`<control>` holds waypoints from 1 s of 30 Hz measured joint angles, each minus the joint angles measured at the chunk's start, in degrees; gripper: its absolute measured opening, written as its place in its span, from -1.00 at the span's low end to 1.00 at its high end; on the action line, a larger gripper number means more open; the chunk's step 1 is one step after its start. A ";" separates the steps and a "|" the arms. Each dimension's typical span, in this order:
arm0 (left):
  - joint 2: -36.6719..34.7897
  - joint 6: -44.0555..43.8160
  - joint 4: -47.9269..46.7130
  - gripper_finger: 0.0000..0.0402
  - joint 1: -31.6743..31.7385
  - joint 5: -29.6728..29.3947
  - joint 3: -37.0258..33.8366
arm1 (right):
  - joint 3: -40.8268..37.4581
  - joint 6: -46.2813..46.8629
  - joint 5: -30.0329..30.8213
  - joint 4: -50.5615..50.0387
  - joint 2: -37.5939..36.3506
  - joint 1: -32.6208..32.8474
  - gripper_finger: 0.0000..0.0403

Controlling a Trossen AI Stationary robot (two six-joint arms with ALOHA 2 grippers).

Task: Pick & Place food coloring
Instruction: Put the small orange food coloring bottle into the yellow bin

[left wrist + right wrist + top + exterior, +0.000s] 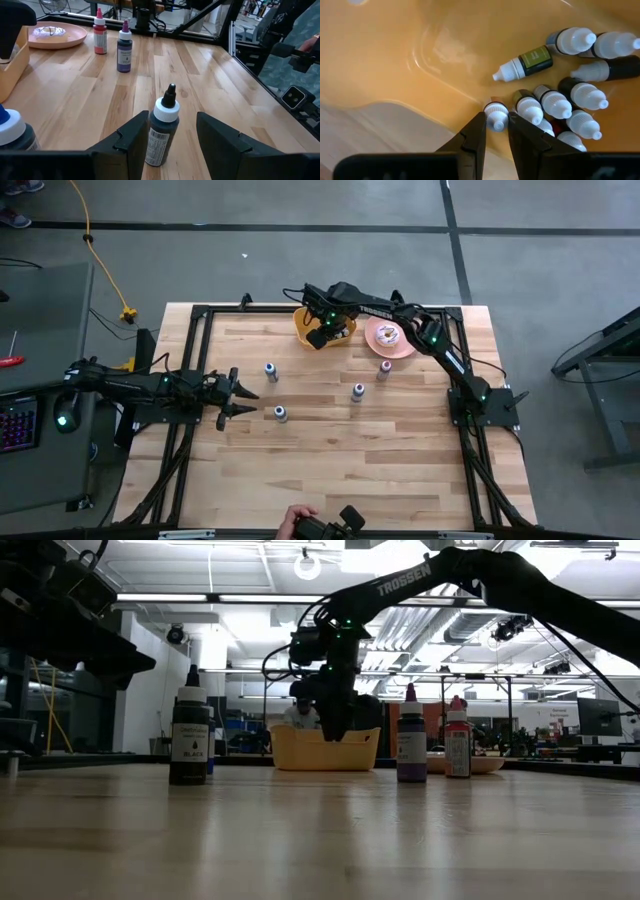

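Observation:
Four larger food coloring bottles stand upright on the wooden table: a black one [280, 413] [162, 135], a blue-capped one [270, 370], a purple one [358, 391] [411, 740] and a red one [385, 368] [458, 745]. Several tiny white-capped dropper bottles [570, 105] lie in a yellow bin [300, 328] [325, 750]. My right gripper [320, 332] [496, 131] reaches down into that bin, shut on one tiny bottle. My left gripper [240, 400] [172, 145] is open and level at the table's left, the black bottle just ahead of its fingertips, in line with the gap between them. My right gripper pinches a tiny dropper bottle by its white cap [496, 114] between its two fingertips, coming from above into the yellow bin. The bottle's body is hidden behind the cap and the neighbouring bottles. I cannot tell whether it is lifted off the bin floor.
A pink plate with a doughnut [388, 337] [50, 34] sits right of the bin near the far edge. A black frame runs around the table [330, 480]. The near half of the tabletop is bare wood. A hand with a device [300, 525] shows at the near edge.

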 joint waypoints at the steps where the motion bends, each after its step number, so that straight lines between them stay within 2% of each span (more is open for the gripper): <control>1: 0.00 0.00 0.00 -0.19 0.00 0.00 0.00 | 0.00 0.00 0.01 -0.01 0.00 0.00 -0.65; 30: 0.00 0.00 0.02 -0.19 -0.01 -0.24 0.00 | 0.00 -0.48 -1.22 -0.15 0.00 -0.23 -0.64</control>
